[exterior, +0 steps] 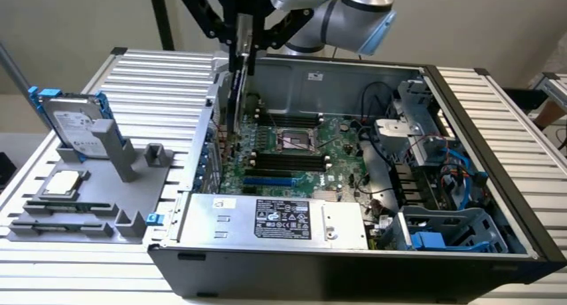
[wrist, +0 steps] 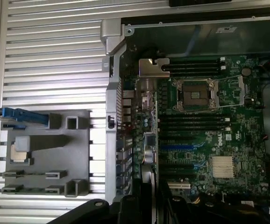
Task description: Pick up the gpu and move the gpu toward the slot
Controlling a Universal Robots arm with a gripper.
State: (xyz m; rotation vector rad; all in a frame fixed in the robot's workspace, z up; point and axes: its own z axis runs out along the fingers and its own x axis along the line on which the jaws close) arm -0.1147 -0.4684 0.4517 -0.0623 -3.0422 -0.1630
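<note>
While clamping the gpu (exterior: pixel 238 99) upright and edge-on in the hand (exterior: pixel 243 44) at upper centre, appears mid-carry above the motherboard (exterior: pixel 310 152), well apart from the blue slot (exterior: pixel 268 183) at lower centre, probably calling for careful lengthwise alignment overhead.

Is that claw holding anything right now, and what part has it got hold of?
Yes: the claw grips the graphics card by its upper edge, and the card hangs upright over the open computer.
</note>
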